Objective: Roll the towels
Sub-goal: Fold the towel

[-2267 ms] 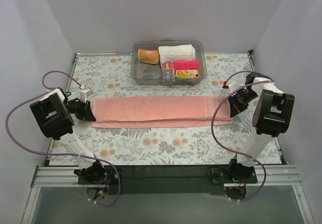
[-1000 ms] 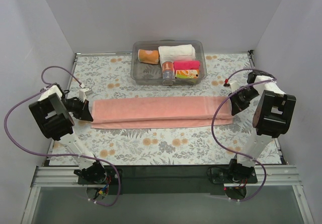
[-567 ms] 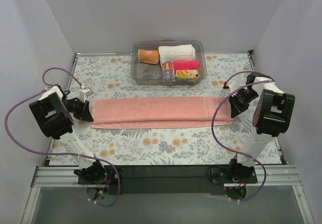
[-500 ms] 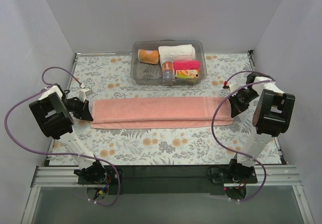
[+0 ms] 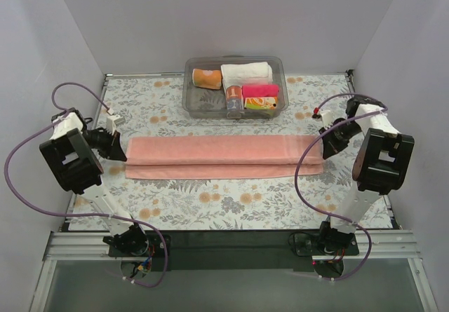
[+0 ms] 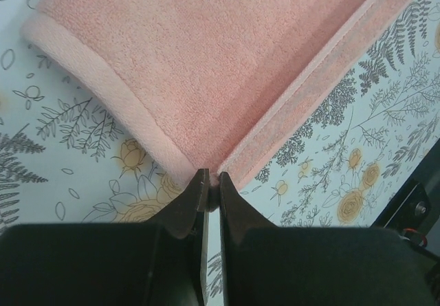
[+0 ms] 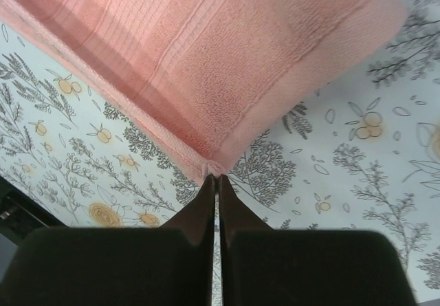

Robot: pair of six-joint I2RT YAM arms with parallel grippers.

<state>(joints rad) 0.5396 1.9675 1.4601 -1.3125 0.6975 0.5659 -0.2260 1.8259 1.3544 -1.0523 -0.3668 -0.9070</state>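
Observation:
The salmon-pink towel lies folded lengthwise as a long strip across the middle of the table. My left gripper is at its left end, low over the table. In the left wrist view the left gripper is shut on a hemmed corner of the towel. My right gripper is at the strip's right end. The right wrist view shows the right gripper shut on a corner of the towel. Between the two grips the strip runs straight and flat.
A clear plastic bin stands behind the towel at the back centre and holds several rolled cloths, among them a white roll and a hot-pink roll. The floral tablecloth is walled in on the left, right and back.
Both grippers have risen a little while still holding the corners. The towel's ends followed, and the strip otherwise lies much as before.

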